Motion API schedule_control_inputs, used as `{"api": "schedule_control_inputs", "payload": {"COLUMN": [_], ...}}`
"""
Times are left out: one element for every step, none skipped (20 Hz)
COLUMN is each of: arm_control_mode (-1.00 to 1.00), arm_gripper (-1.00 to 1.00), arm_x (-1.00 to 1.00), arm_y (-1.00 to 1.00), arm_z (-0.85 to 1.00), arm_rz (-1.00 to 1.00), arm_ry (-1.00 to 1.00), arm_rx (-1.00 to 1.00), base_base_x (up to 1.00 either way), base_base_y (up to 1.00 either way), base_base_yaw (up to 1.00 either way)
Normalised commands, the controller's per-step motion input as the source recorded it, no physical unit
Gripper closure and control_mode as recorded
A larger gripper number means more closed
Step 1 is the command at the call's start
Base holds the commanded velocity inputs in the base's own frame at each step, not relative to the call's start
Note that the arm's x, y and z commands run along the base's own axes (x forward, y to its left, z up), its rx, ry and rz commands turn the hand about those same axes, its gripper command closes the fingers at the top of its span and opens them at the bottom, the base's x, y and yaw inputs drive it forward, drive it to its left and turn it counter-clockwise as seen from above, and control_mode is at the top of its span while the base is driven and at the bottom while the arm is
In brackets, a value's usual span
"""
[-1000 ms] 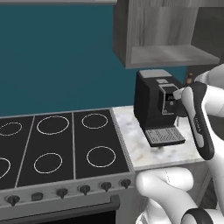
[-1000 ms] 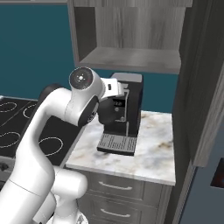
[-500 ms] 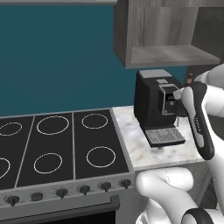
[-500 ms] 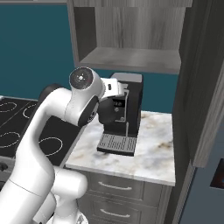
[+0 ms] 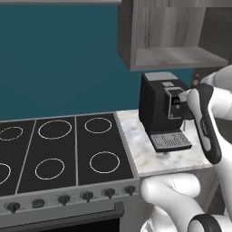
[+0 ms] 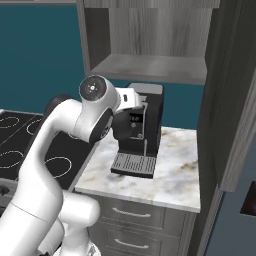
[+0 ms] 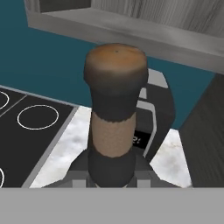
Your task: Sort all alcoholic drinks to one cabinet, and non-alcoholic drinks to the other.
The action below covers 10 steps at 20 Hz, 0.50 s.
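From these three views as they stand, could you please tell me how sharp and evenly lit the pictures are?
Left base view: flat, even light, a soft shadow under the coffee machine. Right base view: crisp, the open cabinet dimmer inside. Hand view: coarse and blocky up close; the dark bottle held in the tool looms large and hides part of the machine.

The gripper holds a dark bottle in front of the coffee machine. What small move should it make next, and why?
Probably lift the hand straight up a little. The gripper is shut on the dark bottle and sits level with the coffee machine, below the open cabinet shelf. It likely needs height before it can go in over the shelf's edge.
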Motion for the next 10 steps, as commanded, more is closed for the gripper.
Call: {"api": "schedule_control_inputs", "payload": {"arm_control_mode": [-1.0,-1.0,-1.0,-1.0,-1.0,-1.0,-1.0,-1.0,-1.0,-1.0], "arm_gripper": [1.0,1.0,1.0,1.0,1.0,1.0,1.0,1.0,1.0,1.0], "arm_x": [0.22,0.29,0.36,0.39,0.42,0.43,0.44,0.41,0.41,0.43], "arm_y": [0.01,0.11,0.12,0.17,0.25,0.22,0.19,0.24,0.27,0.26], "arm_z": [0.29,0.37,0.38,0.54,0.64,0.72,0.76,0.74,0.74,0.68], "arm_rz": [0.0,0.0,-0.01,-0.02,-0.03,-0.05,-0.06,-0.07,-0.07,-0.07], "arm_ry": [-0.03,-0.04,-0.03,-0.05,-0.05,-0.04,-0.05,-0.08,-0.08,-0.09], "arm_rx": [0.0,0.0,0.0,0.0,0.0,0.0,0.0,0.0,0.0,0.0], "base_base_x": [0.0,0.0,0.0,0.0,0.0,0.0,0.0,0.0,0.0,0.0], "base_base_y": [0.0,0.0,0.0,0.0,0.0,0.0,0.0,0.0,0.0,0.0], "base_base_yaw": [0.0,0.0,0.0,0.0,0.0,0.0,0.0,0.0,0.0,0.0]}}
